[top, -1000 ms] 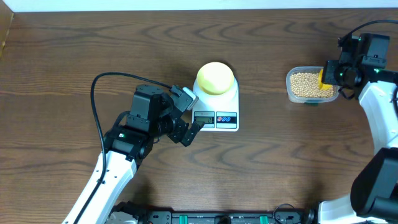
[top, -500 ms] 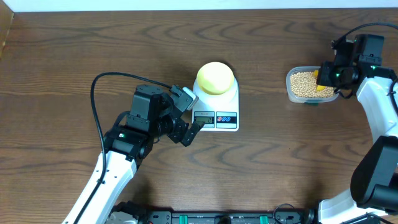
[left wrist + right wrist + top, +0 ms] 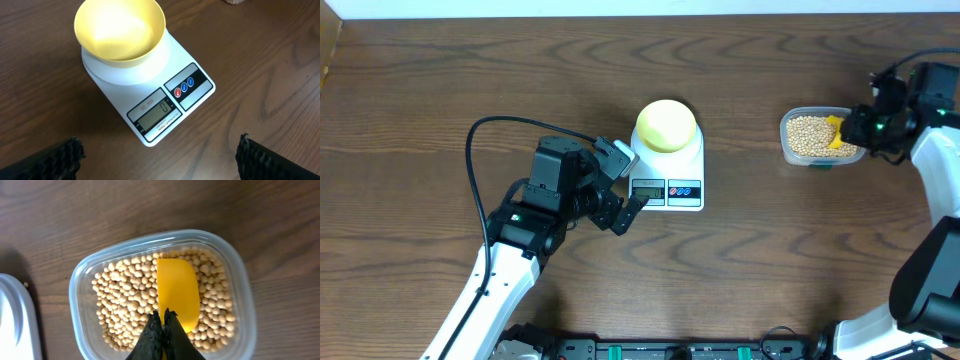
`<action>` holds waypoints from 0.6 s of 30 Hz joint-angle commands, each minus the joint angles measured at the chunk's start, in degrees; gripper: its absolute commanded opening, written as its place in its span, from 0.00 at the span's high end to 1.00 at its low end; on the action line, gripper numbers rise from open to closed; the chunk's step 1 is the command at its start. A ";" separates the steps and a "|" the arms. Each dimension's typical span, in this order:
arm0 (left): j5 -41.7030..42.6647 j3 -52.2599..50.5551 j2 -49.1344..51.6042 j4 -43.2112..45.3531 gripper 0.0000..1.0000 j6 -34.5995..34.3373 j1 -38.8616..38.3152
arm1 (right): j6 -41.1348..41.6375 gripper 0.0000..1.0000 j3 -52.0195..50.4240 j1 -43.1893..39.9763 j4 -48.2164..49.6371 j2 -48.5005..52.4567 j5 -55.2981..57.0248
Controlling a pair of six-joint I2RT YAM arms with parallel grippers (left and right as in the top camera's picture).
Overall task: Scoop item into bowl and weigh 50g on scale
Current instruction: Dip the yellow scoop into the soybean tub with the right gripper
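Clamping scoop [image 3: 177, 297] in right gripper [image 3: 161, 319], long axis pointing away over beans [image 3: 122, 300]; bowl [image 3: 666, 124] well left; left gripper [image 3: 157, 150] agape.

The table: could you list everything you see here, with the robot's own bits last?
table: one, dark brown wood, under everything
scale: one, white, table centre, display shows zero
bowl: one, pale yellow, empty, on the scale
tub: one, clear plastic, table's right side
beans: many, tan, inside the tub
scoop: one, yellow, in the beans
left hand: one, black, open, beside the scale
right hand: one, black, shut on the scoop
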 commanded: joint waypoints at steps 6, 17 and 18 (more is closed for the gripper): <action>0.70 -0.87 0.33 -0.26 0.01 1.16 0.17 | 1.62 0.99 -1.07 -5.44 -0.15 2.45 -9.09; 0.70 -0.87 0.33 -0.26 0.00 1.16 0.17 | 1.64 0.99 -1.07 -5.55 -0.15 6.32 -13.90; 0.70 -0.87 0.33 -0.26 0.00 1.16 0.17 | 1.62 0.99 -1.07 -5.55 -0.15 6.32 -14.08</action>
